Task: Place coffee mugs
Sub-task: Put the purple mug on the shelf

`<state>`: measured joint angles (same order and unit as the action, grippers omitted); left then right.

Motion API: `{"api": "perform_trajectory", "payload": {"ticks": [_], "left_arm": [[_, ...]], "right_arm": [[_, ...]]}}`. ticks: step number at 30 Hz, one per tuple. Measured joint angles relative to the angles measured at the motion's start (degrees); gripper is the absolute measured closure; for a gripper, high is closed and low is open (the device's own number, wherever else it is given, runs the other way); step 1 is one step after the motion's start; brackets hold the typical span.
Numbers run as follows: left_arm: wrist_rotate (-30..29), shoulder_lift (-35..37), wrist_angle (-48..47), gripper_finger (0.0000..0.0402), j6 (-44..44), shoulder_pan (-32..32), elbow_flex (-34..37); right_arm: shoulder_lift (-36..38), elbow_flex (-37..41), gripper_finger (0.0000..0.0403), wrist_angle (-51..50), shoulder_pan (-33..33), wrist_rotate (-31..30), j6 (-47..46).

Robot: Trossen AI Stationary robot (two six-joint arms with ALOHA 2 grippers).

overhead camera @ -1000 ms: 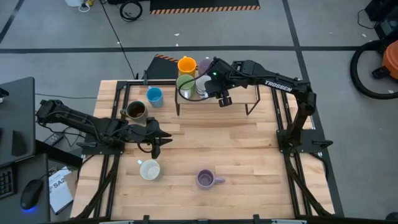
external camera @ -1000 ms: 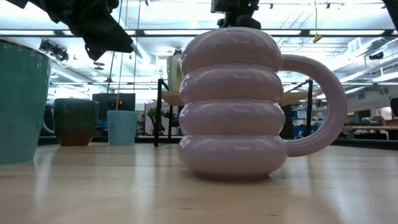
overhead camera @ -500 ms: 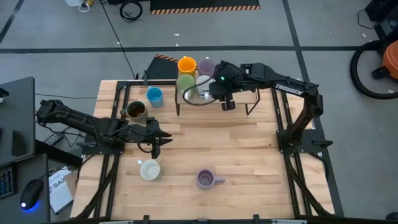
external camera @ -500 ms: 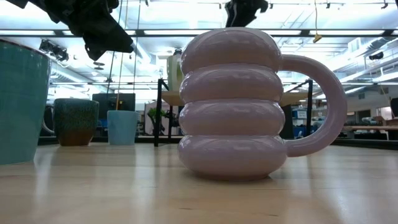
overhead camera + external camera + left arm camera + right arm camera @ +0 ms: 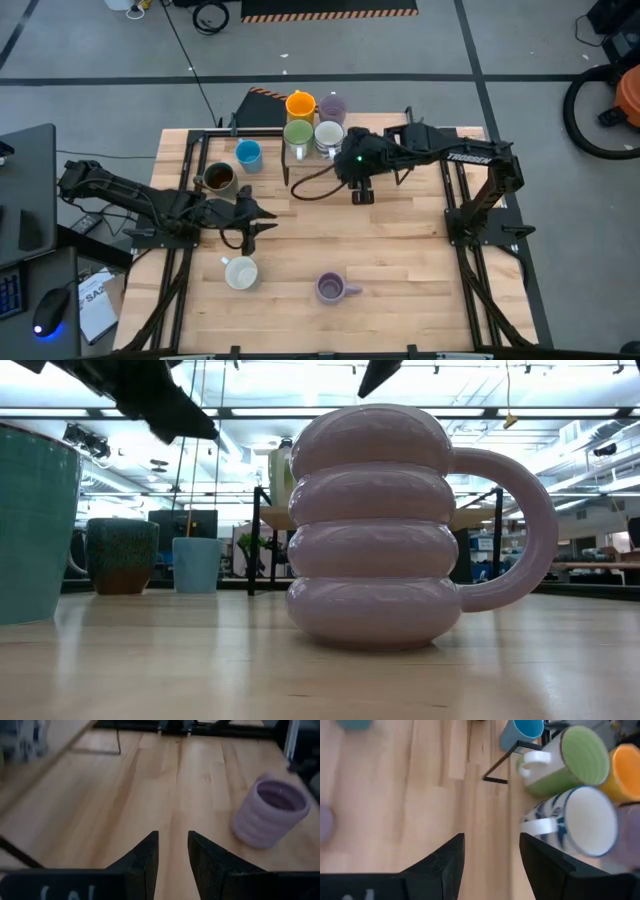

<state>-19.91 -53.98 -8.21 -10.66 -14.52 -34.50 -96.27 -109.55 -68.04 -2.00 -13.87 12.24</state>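
Four coffee mugs stand on a raised black-framed shelf [image 5: 395, 152] at the far middle: orange [image 5: 300, 104], pale purple [image 5: 333, 107], green [image 5: 298, 133] and white with blue marks [image 5: 328, 136]. On the table stand a blue mug [image 5: 248, 155], a dark one [image 5: 218, 178], a mug that is teal outside and white inside [image 5: 240, 271], and a ribbed pale purple mug [image 5: 330, 288]. My right gripper [image 5: 360, 192] hangs open in front of the shelf, over bare wood, holding nothing. Left of centre, my left gripper [image 5: 250, 228] is open and empty above the table. The ribbed mug [image 5: 272, 812] stands ahead of it.
The shelf's black legs [image 5: 290, 172] stand on the table just behind my right gripper. Black rails [image 5: 455, 190] run along both table sides. Bare wood [image 5: 400, 250] lies between the shelf and the near edge. The ribbed mug [image 5: 375, 530] fills the low view.
My right gripper has drawn back from over the white mug on the shelf toward the table's near edge, rolling its wrist as it went. It stays open and empty, and the mug stays on the shelf. My left gripper has rolled a little in place.
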Motion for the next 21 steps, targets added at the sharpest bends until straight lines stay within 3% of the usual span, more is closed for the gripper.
{"api": "perform_trajectory", "payload": {"ticks": [7, 16, 21], "left_arm": [[-3.85, 0.00, 1.12, 0.0292, 17.32, 0.00, 0.00], [-5.76, 0.00, 0.68, 0.0292, 14.37, -0.52, 0.00], [-2.87, 0.00, 0.61, 0.0292, 13.40, -1.22, 0.00]], "right_arm": [[-0.08, 3.51, 0.0208, 5.35, 4.33, 0.00, -20.21], [-3.37, 8.91, 0.0208, 16.12, 14.21, -1.56, -37.28], [-7.32, 8.98, 0.0208, 16.50, 19.99, -2.41, -44.34]]}}
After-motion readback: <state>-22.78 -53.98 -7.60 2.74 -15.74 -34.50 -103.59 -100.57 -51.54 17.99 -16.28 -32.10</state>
